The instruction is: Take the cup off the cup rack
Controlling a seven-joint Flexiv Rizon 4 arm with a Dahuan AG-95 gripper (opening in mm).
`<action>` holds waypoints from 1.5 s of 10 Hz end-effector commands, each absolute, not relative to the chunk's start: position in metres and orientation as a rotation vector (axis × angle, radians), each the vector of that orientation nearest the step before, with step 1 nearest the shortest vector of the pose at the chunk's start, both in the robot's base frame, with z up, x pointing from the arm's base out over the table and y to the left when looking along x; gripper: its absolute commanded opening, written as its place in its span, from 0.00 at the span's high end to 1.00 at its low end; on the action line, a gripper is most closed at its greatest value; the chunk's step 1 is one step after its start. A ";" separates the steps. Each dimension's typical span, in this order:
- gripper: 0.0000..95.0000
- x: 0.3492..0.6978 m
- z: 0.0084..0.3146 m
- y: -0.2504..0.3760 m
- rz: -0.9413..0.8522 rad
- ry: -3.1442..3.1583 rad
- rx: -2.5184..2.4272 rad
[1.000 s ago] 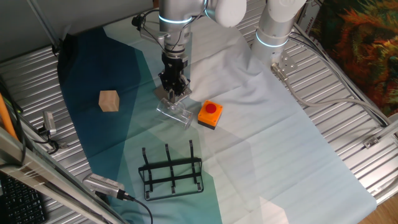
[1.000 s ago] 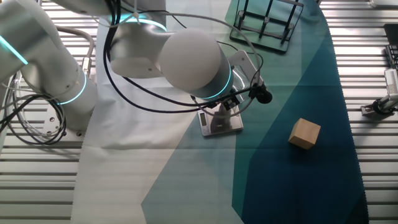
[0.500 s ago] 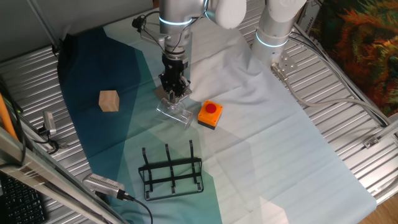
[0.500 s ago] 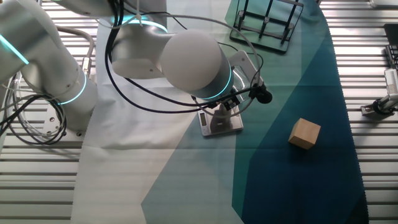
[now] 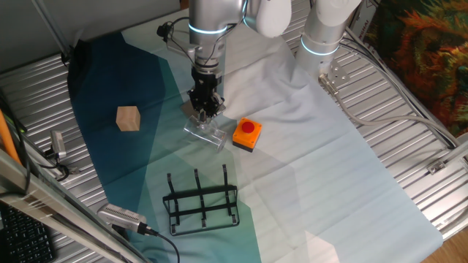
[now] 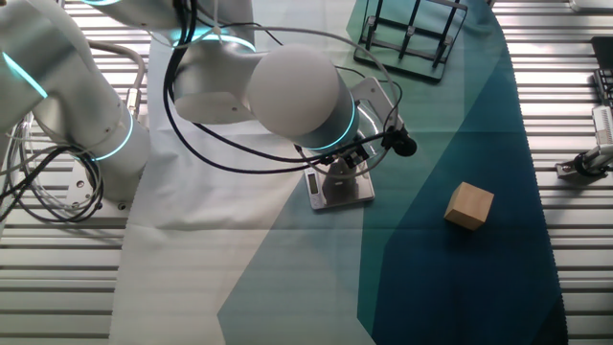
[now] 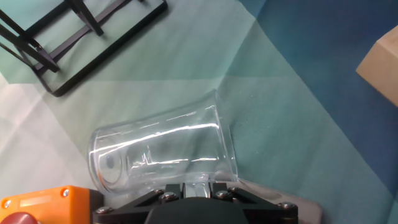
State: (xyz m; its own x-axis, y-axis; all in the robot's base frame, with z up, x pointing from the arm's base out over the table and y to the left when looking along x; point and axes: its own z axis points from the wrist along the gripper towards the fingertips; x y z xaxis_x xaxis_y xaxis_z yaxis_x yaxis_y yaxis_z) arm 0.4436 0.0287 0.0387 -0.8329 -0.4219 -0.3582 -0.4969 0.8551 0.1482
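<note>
The cup (image 7: 163, 151) is clear glass and fills the middle of the hand view, lying sideways in the frame with its side at my fingers. My gripper (image 7: 193, 186) is shut on it. From one fixed view, the gripper (image 5: 205, 109) hangs just above the flat grey plate (image 5: 205, 133), and the glass there is too faint to make out. The cup rack (image 5: 201, 200) is a black wire frame with upright prongs, standing apart near the table's front; it also shows as the rack (image 6: 410, 34) and the rack (image 7: 68, 37). No cup hangs on it.
An orange button box (image 5: 247, 134) sits right beside the plate, and its corner (image 7: 43, 204) shows in the hand view. A tan wooden cube (image 5: 128, 118) lies to the left, seen too as the cube (image 6: 469, 206). Ribbed metal table edges surround the cloth.
The hand has shifted very slightly downward over the plate with the cup still in it. Nothing else has moved.
</note>
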 end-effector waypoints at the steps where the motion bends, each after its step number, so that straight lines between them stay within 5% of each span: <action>1: 0.80 0.442 0.040 0.029 0.341 2.718 -0.693; 15: 0.80 0.442 0.032 0.032 0.326 2.715 -0.699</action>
State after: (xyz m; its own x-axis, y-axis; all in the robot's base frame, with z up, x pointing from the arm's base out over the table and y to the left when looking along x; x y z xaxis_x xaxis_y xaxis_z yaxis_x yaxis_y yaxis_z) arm 0.4415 0.0330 0.0330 -0.8293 -0.4283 -0.3588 -0.5027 0.8522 0.1447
